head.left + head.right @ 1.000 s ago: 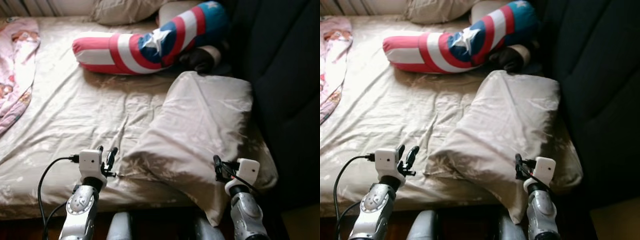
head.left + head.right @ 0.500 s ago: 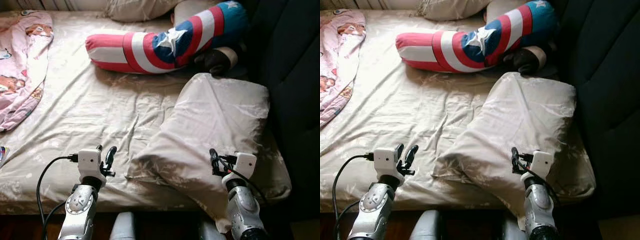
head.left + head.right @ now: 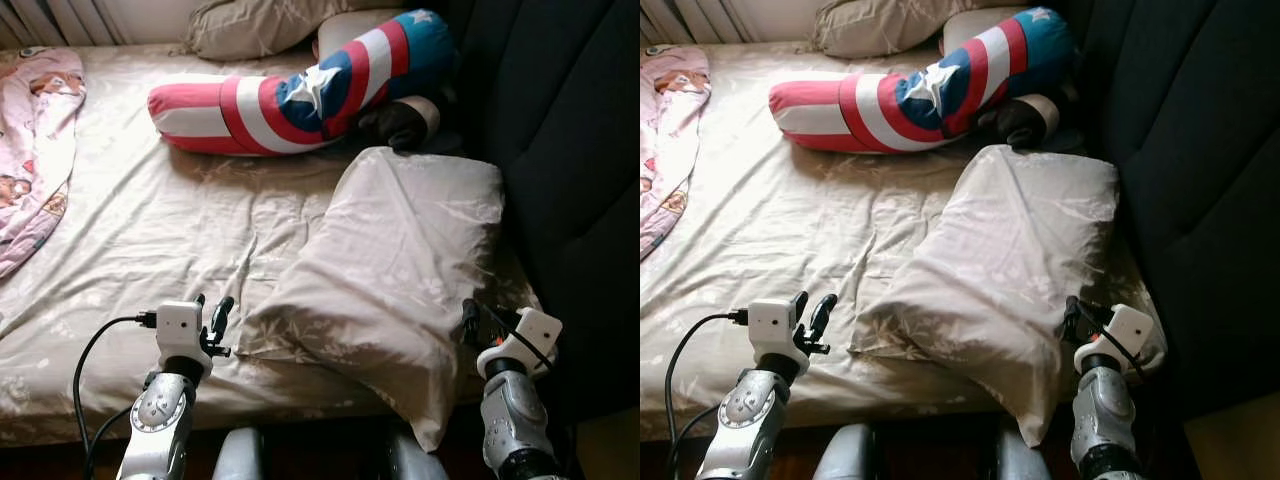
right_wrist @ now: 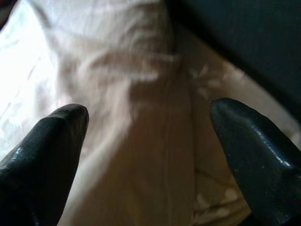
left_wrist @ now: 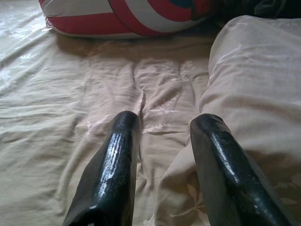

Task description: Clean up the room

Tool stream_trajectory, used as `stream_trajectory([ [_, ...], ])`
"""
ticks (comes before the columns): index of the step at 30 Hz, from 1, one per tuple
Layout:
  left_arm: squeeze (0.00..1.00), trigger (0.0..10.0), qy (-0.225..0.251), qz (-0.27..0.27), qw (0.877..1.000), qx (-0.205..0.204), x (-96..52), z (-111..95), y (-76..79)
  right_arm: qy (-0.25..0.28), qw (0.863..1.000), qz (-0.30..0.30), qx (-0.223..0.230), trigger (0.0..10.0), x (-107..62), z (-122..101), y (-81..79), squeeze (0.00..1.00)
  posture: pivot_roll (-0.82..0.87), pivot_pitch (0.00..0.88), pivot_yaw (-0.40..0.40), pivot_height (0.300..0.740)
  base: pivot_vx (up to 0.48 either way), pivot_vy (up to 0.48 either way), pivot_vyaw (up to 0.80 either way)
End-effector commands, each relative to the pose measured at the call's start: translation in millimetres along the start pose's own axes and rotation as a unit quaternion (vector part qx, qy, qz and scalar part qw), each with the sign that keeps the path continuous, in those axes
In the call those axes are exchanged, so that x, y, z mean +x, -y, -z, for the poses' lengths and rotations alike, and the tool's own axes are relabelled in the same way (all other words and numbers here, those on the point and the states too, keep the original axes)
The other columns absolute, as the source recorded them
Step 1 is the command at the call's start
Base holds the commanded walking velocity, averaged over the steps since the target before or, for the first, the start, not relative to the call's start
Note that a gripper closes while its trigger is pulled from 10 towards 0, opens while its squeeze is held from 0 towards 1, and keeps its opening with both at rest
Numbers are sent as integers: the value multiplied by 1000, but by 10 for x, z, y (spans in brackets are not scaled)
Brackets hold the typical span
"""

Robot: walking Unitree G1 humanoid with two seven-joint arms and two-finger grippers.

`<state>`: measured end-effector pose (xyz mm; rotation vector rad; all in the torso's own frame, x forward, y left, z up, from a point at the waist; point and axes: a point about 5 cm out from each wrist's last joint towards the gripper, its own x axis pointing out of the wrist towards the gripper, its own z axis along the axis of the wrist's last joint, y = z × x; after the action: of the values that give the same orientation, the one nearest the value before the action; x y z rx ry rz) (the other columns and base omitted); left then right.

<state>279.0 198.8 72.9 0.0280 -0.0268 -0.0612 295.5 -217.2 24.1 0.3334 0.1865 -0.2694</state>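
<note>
— What have you got on the bed?

— I see a beige crumpled bedsheet [image 3: 190, 235]; a large beige pillow in a patterned case [image 3: 400, 265] lies along its right edge, its near corner hanging over the front edge; a red, white and blue star-printed bolster [image 3: 300, 90] lies across the far side; a pink printed blanket [image 3: 35, 150] sits at the left edge; a dark padded headboard [image 3: 560, 150] stands to the right.

— And your grippers?

— My left gripper [image 3: 213, 312] hovers low over the sheet near the front edge, just beside the pillow's near-left corner, fingers [image 5: 117, 165] spread; my right gripper [image 3: 470, 322] is at the pillow's right side near the front, fingers [image 4: 51, 141] spread wide, pinching nothing.
</note>
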Motion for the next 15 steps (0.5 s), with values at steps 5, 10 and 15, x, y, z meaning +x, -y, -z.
stream_trajectory([
  [5, 0, 10000, -11, 4, 1000, 5, -34, 28, -24, -68, 997, -29, 3, 10000, -8, 158, -34, 1000, 94, 198, -5, 642, 0, 0, 0],
  [10, 0, 10000, -12, 8, 1000, 6, -33, 26, -20, -87, 996, -35, 7, 10000, -11, 201, -45, 1000, 104, 191, 0, 642, 0, 0, 0],
  [15, 0, 10000, -16, 12, 1000, 8, -44, 36, -23, -120, 992, -40, -11, 10000, -32, 278, -38, 0, 106, 186, 6, 642, 0, 0, 0],
])
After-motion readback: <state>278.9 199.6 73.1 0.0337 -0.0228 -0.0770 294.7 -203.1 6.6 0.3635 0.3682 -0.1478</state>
